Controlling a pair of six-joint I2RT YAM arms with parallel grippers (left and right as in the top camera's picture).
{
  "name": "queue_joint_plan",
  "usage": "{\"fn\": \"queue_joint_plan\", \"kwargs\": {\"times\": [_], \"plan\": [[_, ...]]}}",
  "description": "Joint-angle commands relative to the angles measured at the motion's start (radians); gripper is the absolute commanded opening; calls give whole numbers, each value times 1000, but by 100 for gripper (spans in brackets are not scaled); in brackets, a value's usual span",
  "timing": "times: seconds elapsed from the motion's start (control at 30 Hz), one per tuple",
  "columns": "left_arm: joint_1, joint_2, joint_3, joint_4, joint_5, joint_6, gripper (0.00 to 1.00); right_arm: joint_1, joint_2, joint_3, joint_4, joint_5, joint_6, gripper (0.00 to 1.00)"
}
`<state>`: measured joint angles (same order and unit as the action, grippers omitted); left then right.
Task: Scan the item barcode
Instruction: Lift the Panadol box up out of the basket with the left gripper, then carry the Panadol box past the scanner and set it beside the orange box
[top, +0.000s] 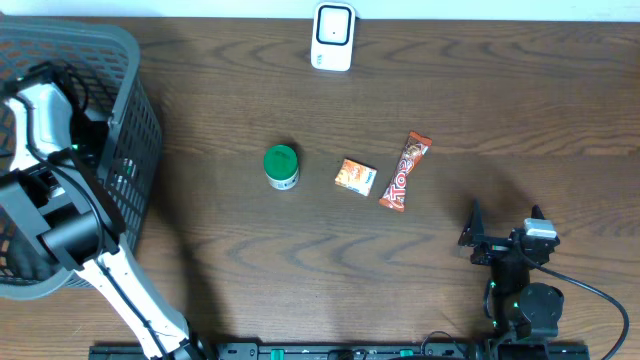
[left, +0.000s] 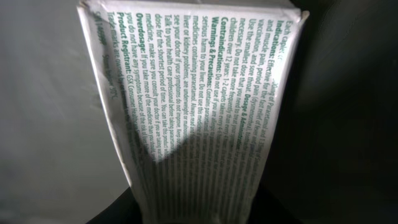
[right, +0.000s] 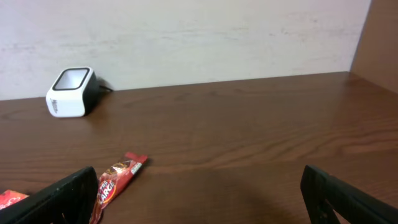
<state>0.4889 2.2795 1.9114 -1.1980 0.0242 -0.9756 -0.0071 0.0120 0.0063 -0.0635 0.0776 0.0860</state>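
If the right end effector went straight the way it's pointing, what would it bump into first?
Probably nothing soon: ahead of the right end effector lies only bare table, up to the pale wall. The candy bar and barcode scanner sit off to its left, though depth is hard to judge.

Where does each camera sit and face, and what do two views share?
Overhead: above, straight down on the brown wooden table; both arms show.
Left wrist: on the left arm, close against a white printed cardboard box; own body unclear.
Right wrist: low, facing the back wall; open right claw, black fingers apart.
Shared: overhead and right wrist show the white scanner and red snack bar.
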Motion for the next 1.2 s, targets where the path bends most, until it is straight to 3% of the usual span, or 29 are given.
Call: {"fn": "queue_joint_plan", "kwargs": {"times": [0.0,0.23,0.53,0.7,0.87,1.0,1.17], "plan": [[30,-14,91,-54,-26,71,34,2,-5,-1,-4,-1,-13,99],[56,-172,216,-171,-130,116,34,2,-5,-1,-4,-1,-13,99],[27,-501,236,-195,-102,145,35,2,-5,-1,-4,-1,-13,99],[-61,-668,236,-237,-31,171,35,2,-5,-1,-4,-1,-13,99],[-275,-756,236,-277,20,167,36,2,-5,-1,-4,-1,-13,99],[-522,-749,232,-298,17,158,36,2,-5,-1,-4,-1,-13,99],[-837,-678,224,-298,-109,39,36,2,-5,-1,-4,-1,-13,99]]}}
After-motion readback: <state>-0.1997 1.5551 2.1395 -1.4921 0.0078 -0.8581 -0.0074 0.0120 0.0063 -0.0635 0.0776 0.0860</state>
